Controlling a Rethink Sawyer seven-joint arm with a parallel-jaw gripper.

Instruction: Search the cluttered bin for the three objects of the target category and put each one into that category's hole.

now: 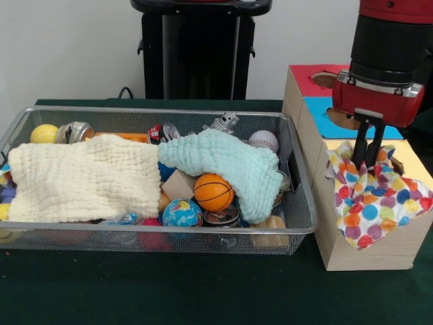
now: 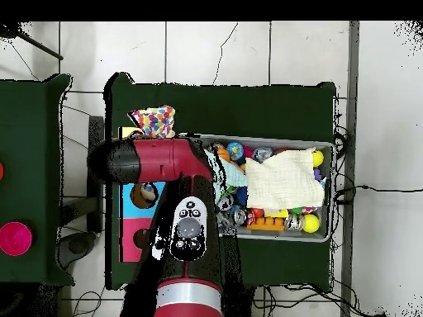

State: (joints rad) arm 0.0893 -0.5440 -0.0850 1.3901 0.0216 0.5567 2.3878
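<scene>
A white cloth with coloured polka dots [image 1: 379,203] lies bunched over the yellow near section [image 1: 414,166] of the wooden sorting box [image 1: 365,254], spilling over its front corner. My gripper [image 1: 367,162] comes straight down into the top of this cloth, its two dark fingers close together and pinching the fabric. In the overhead view the polka-dot cloth [image 2: 154,121] shows at the box's end, and the arm hides the gripper. In the wire bin [image 1: 169,233] a cream cloth [image 1: 88,179] covers the left half and a mint cloth [image 1: 230,159] lies over the right half.
The bin also holds a basketball [image 1: 213,191], globe ball [image 1: 181,213], baseball [image 1: 264,140], yellow ball [image 1: 44,133], metal cans [image 1: 76,131], a wooden block [image 1: 177,184] and a silver robot figure [image 1: 225,122]. The box's blue [image 1: 325,120] and red [image 1: 308,80] sections lie behind the gripper.
</scene>
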